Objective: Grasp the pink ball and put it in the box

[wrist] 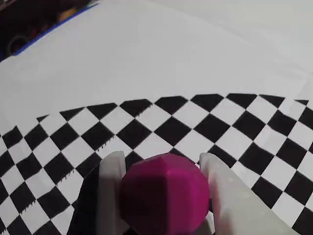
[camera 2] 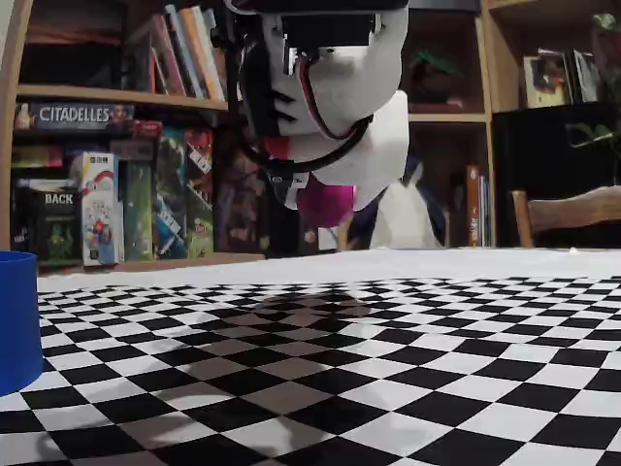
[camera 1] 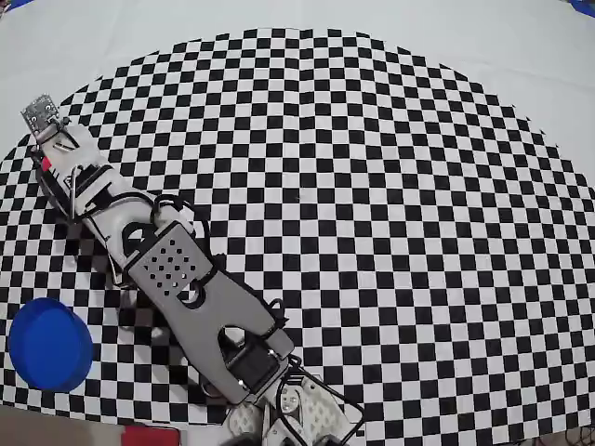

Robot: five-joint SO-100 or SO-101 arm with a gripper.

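Observation:
The pink ball (wrist: 165, 193) sits between my two white fingers (wrist: 111, 188) in the wrist view. My gripper (wrist: 161, 157) is shut on it. In the fixed view the ball (camera 2: 323, 204) hangs in my gripper (camera 2: 335, 194), well above the checkered cloth, with its shadow below. The box is a blue round container (camera 1: 48, 342) at the lower left of the overhead view and at the left edge of the fixed view (camera 2: 17, 320). In the overhead view my gripper (camera 1: 293, 416) is at the upper left; the ball is hidden under the arm.
The black-and-white checkered cloth (camera 1: 372, 186) covers the table. The arm's base (camera 1: 60, 153) stands at the bottom edge of the overhead view. A red object (camera 1: 149, 435) lies at the bottom edge. Bookshelves (camera 2: 116, 175) stand behind the table.

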